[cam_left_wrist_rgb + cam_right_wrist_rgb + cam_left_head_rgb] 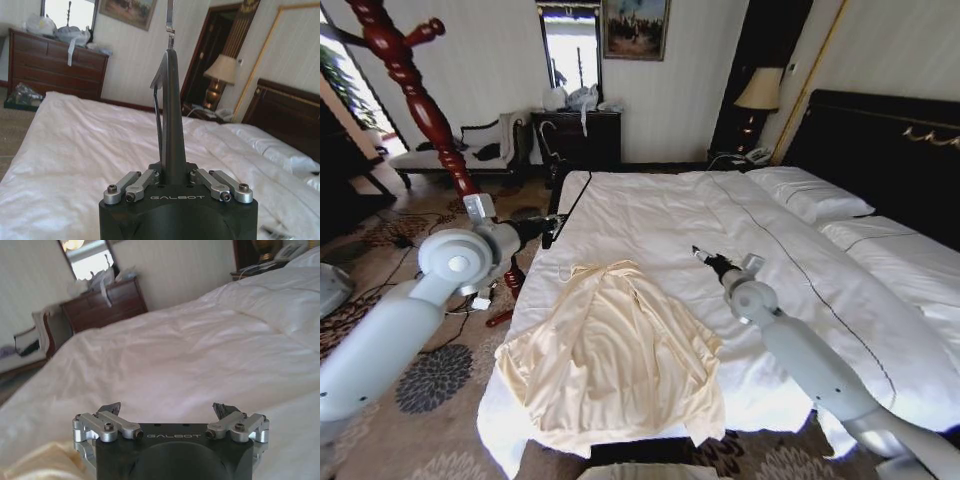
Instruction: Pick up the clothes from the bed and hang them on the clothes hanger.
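My right gripper (702, 254), jaws wide and empty, hovers at two o'clock of the clothes (615, 355) on the bed (660, 210); left gripper (552, 232) clamps the clothes hanger (169, 125), so I'd pinch the collar cleanly.

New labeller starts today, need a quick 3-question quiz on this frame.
1. True or false: the clothes hang on the clothes hanger.
2. Which gripper holds the hanger? A: left gripper. B: right gripper.
3. Fill in: the right gripper's jaws are ____.
Key: 1 false, they lie on the bed; 2 A; 3 open.
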`<state>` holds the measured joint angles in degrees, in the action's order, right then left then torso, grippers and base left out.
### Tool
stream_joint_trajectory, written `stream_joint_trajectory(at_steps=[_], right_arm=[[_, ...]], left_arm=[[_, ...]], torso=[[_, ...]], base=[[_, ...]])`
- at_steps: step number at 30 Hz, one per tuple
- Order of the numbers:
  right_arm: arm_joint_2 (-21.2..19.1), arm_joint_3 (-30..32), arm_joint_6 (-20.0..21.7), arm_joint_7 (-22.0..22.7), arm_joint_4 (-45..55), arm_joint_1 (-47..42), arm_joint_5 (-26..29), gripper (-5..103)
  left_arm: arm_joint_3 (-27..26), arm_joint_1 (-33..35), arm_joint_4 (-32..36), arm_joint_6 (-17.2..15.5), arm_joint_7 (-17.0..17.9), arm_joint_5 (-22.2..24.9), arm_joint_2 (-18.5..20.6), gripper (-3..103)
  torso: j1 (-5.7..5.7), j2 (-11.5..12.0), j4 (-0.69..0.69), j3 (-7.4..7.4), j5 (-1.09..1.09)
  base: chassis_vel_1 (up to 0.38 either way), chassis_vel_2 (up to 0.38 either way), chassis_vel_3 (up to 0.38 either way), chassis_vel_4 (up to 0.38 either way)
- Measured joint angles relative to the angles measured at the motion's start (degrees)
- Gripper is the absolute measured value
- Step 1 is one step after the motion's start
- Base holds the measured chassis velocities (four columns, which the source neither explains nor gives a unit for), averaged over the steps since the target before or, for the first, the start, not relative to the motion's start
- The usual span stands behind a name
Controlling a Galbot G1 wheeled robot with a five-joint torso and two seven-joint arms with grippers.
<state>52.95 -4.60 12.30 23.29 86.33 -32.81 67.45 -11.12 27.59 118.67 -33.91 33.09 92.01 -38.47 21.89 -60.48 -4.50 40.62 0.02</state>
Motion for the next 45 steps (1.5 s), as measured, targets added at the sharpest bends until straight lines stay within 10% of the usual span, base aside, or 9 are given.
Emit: stream_joint_trajectory(at_steps=[9,26,32,45], right_arm=[[7.0,-15.0,-0.5,-7.8,-12.6,8.6,-19.3,100],[15.0,-28.0,3.1,-24.5,-24.0,22.3,-19.4,103],[15.3,-28.4,4.2,-27.0,-27.6,22.4,-21.8,94],[15.4,-27.3,2.5,-28.5,-29.6,21.6,-24.8,39]], left_arm=[[-4.1,4.0,4.6,-2.3,4.2,0.6,1.6,20],[-8.7,7.9,8.8,-4.1,9.3,1.4,1.5,20],[-9.6,8.5,9.3,-4.3,9.8,2.3,1.4,20],[-8.7,8.2,8.3,-4.4,10.4,2.3,0.6,20]], torso=[[0.00,0.0,0.00,0.00,-0.03],[0.00,0.0,0.09,0.00,-0.02],[-0.02,0.0,0.01,0.00,-0.01],[0.00,0.0,0.04,0.00,-0.02]], base=[[0.000,0.000,0.000,0.000],[0.000,0.000,0.000,0.000],[0.000,0.000,0.000,0.000],[0.000,0.000,0.000,0.000]])
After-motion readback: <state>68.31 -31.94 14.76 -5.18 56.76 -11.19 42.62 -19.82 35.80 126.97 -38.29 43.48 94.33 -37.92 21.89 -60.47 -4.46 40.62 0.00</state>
